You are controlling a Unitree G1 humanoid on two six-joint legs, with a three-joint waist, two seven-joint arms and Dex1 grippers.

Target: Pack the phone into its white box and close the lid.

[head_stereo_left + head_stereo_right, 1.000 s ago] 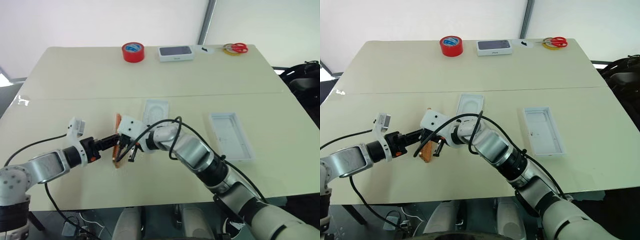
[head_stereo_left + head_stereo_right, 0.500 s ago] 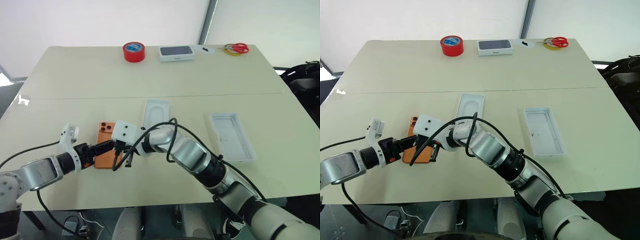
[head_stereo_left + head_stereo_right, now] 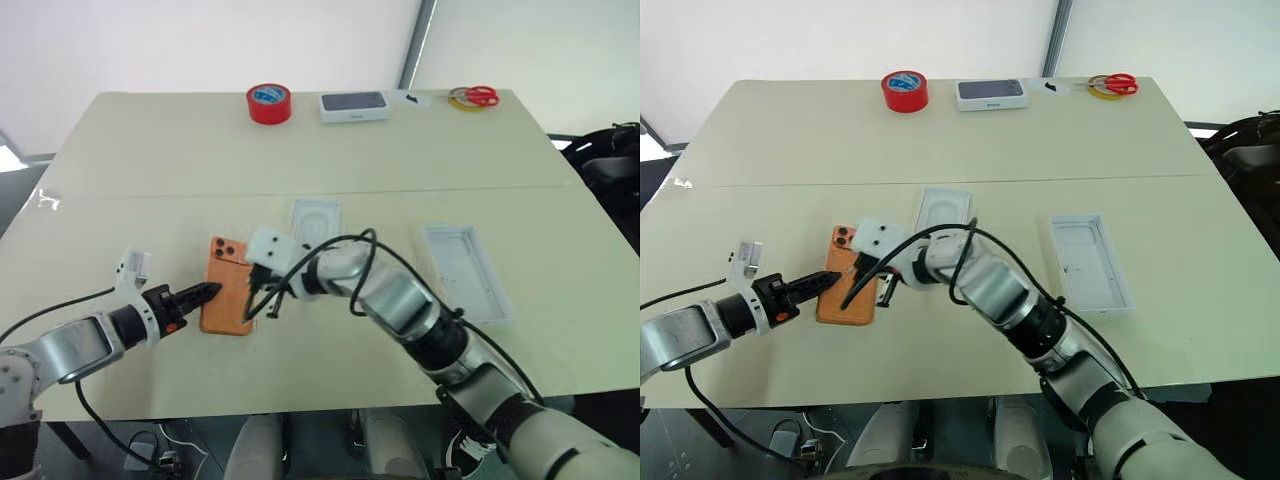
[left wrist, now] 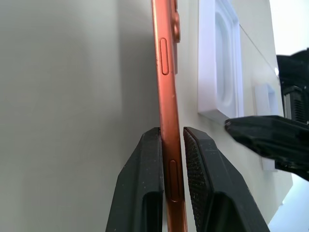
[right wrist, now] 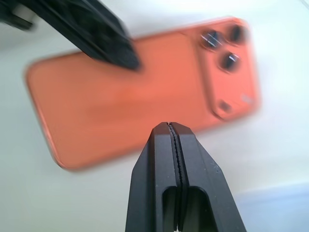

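Observation:
The orange phone [image 3: 228,288] is held tilted, back up, its left edge off the table and its three lenses at the far end. My left gripper [image 4: 170,130] is shut on the phone's near left edge, one finger above it and one below. My right gripper [image 5: 170,126] is shut with nothing in it and hovers just over the phone's right edge, tips near the table. To the right of my right arm lies a shallow white box half [image 3: 462,272], open side up and pale grey inside. I cannot tell whether it is the white box or the lid.
A white tray with a rounded hollow [image 3: 315,220] lies just beyond the phone. At the table's far edge are a red tape roll [image 3: 267,103], a white box with a dark top [image 3: 352,105] and red-handled scissors [image 3: 472,96].
A second ago the phone stood on edge between my grippers. It now slants, back up. My left gripper has shut on its edge, and the right has moved slightly to the right.

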